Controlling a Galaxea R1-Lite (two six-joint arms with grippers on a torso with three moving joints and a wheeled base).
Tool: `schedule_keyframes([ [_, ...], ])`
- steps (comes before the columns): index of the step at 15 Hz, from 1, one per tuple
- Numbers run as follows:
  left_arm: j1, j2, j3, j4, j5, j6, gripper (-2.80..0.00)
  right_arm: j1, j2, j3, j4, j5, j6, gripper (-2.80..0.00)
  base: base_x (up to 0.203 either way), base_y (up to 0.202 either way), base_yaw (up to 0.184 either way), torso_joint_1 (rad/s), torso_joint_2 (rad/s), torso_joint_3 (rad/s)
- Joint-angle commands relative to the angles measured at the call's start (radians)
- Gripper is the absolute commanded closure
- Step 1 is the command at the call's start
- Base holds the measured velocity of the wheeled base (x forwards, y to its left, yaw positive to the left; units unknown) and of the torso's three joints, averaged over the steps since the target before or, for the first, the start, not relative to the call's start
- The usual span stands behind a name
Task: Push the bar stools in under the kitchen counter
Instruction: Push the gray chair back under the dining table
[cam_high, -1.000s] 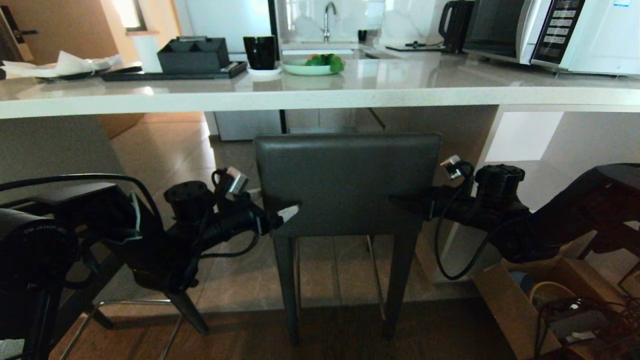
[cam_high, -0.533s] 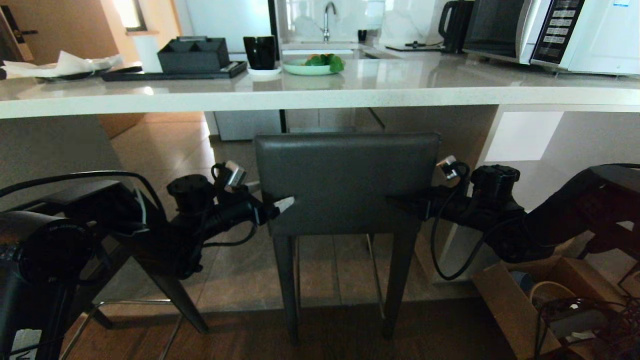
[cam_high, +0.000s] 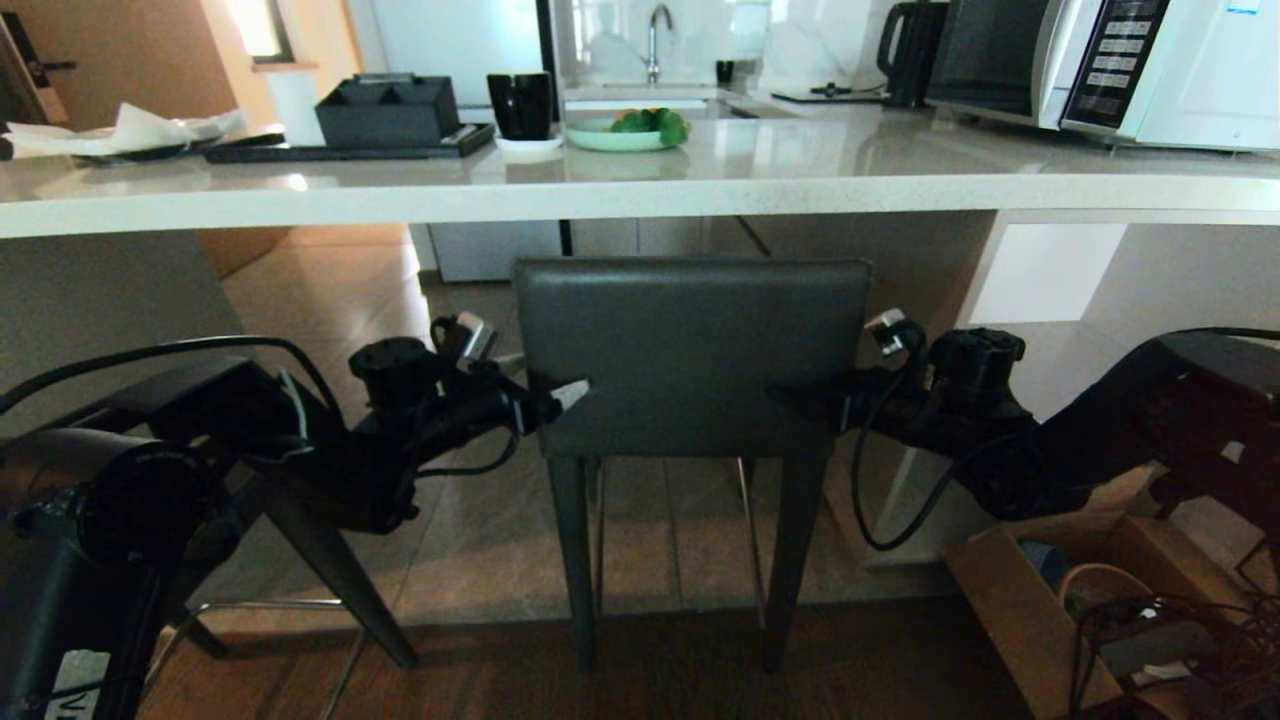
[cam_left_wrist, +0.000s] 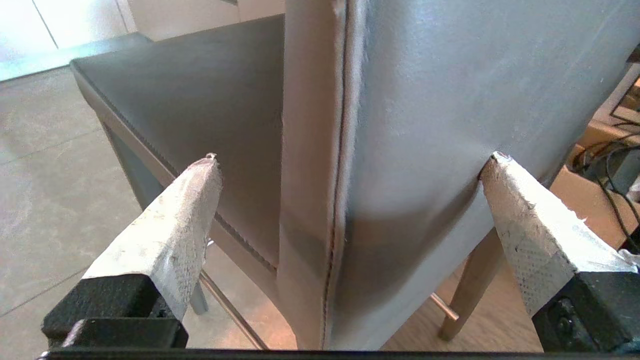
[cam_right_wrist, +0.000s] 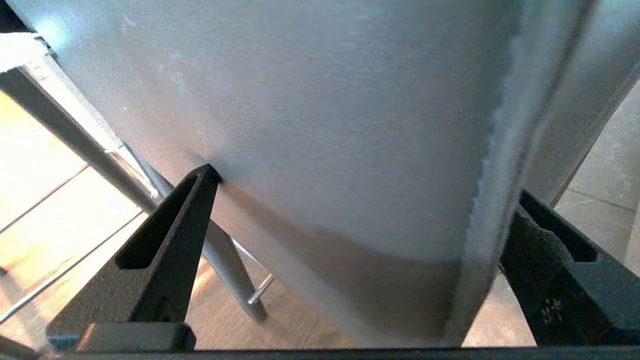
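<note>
Both tools stand spread wide. The left tool (cam_high: 560, 398) straddles one rear corner of the bar stool (cam_high: 690, 350), the right tool (cam_high: 800, 400) the other, under the counter (cam_high: 640, 190).

bar stool (cam_high: 690, 360) stands on tiled floor (cam_high: 480, 540).

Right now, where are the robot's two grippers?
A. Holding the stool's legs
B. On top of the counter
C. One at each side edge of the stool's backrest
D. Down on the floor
C: the left gripper and right gripper, both open, straddle opposite side edges of the bar stool's backrest.
</note>
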Motion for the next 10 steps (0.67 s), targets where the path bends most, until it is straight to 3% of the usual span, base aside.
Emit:
schedule_keyframes([
  [1,-0.001,0.026,-0.015,-0.006,-0.005,0.000,-2.80,0.001,0.012,-0.016,-0.005,0.001,0.000,-2.80,0.000,0.000,0.000,0.000,0.00,0.000],
  [10,0.009,0.077,-0.132,0.059,-0.003,0.000,-2.80,-0.011,0.071,-0.150,0.048,-0.067,0.001,-2.80,0.000,0.000,0.000,0.000,0.00,0.000],
])
